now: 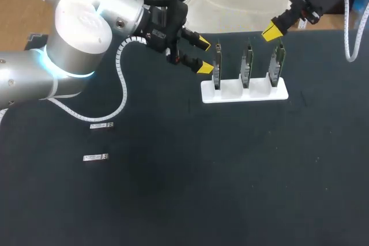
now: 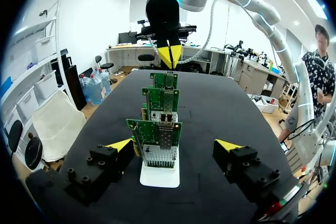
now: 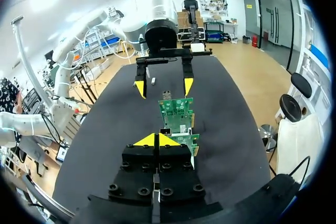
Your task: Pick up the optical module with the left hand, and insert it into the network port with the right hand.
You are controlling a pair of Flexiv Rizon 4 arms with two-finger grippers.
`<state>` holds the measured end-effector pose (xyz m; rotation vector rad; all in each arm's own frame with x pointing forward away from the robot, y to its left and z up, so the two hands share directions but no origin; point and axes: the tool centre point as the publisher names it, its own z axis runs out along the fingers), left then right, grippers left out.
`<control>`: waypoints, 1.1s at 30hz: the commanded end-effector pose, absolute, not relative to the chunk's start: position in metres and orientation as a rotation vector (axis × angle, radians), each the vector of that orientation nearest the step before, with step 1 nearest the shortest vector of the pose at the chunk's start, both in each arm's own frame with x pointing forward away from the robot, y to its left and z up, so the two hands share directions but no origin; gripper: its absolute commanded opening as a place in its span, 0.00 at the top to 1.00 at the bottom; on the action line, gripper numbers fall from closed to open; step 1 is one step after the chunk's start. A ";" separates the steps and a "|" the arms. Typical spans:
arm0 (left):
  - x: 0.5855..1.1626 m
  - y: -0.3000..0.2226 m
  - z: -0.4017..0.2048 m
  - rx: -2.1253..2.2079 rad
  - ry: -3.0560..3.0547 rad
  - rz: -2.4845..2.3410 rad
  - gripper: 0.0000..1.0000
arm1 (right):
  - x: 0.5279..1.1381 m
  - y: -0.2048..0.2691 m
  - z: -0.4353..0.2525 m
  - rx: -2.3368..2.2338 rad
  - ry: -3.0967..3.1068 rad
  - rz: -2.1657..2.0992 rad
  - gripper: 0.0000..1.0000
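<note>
Left tool [image 1: 203, 55] hovering spread by the network-card rack [image 1: 242, 93]
Both optical modules [image 1: 102, 125] are lying on the worktop [image 1: 230, 188] well behind it, lengthwise along its fingers; right tool [image 1: 272, 31], pressed together, is hanging farther off

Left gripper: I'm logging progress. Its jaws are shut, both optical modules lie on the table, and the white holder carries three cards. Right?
Not quite: the jaws of the left gripper stand open and empty, as the left wrist view shows. Both optical modules do lie on the table, and the white holder carries three cards.
</note>
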<state>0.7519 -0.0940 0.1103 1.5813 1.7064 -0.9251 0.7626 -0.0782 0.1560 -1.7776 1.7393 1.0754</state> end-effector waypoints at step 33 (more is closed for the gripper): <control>0.753 -0.095 0.111 1.584 1.713 -0.922 0.00 | 0.761 -0.070 0.143 -1.734 1.785 1.049 0.00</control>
